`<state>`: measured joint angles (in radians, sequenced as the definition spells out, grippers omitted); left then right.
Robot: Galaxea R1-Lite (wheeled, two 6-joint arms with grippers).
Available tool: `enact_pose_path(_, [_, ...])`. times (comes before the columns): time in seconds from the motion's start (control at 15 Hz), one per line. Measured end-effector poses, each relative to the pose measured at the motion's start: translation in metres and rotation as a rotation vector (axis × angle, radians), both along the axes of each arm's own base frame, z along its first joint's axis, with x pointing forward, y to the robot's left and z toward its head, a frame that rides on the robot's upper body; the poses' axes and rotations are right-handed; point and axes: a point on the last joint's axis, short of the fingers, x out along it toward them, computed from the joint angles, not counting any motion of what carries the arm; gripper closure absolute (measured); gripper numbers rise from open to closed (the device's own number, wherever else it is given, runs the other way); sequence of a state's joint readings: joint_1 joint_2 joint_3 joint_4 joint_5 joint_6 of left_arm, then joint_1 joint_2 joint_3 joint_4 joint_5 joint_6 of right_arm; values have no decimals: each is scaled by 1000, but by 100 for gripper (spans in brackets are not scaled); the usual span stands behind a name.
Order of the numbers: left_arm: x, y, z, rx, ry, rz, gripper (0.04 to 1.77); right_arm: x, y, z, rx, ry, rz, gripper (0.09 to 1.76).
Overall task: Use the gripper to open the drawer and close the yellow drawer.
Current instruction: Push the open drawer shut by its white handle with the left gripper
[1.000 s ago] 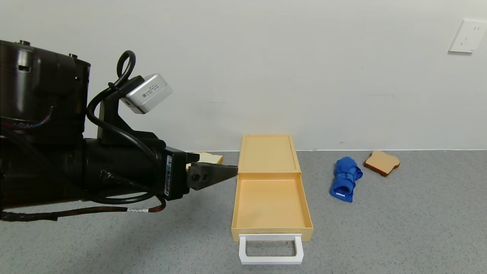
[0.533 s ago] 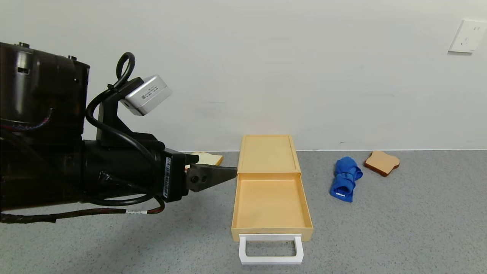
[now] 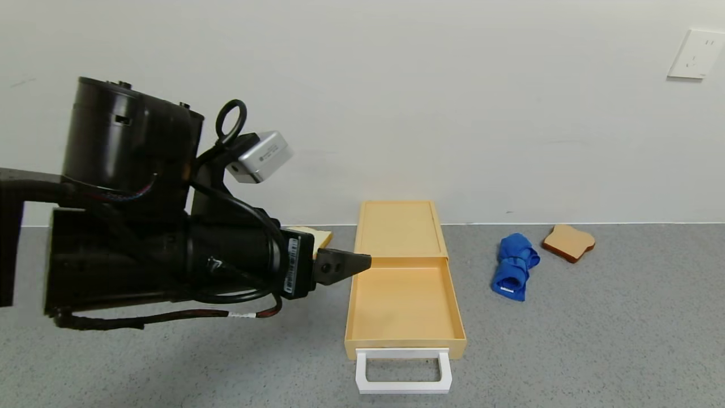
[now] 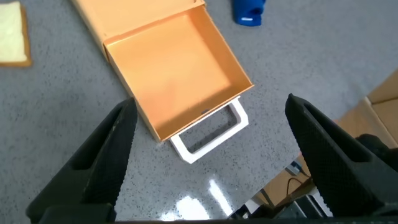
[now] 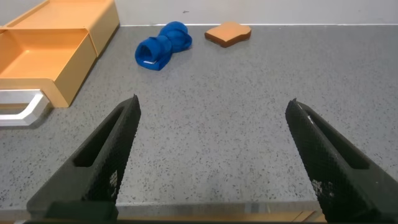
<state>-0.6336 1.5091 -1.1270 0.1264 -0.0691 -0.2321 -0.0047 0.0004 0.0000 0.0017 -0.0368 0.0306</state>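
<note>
Pulled-out drawer (image 5: pixel 46 56) beside blue cloth (image 5: pixel 160 49)

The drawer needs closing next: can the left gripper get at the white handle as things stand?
Probably yes. The left gripper hangs open above the pulled-out yellow drawer, and the white handle juts free at the front with only bare table around it.

- Plain white wall (image 3: pixel 453 102), evenly lit, meeting the work surface along a straight seam.
- White wall socket plate (image 3: pixel 695 54) mounted high at the far right.
- Grey speckled tabletop (image 3: pixel 595 340), matte, with a soft glare patch in the left wrist view.
</note>
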Motion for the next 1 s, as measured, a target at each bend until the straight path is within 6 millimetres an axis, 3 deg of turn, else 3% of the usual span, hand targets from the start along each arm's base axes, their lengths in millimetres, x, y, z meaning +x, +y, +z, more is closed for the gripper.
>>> enact_pose_path(0.6, [14, -77, -18, 199, 382, 238, 9, 0, 0, 0, 0, 0, 0, 14])
enact_pose_path(1.0, [22, -124, -65, 315, 479, 285, 9, 0, 0, 0, 0, 0, 0, 14])
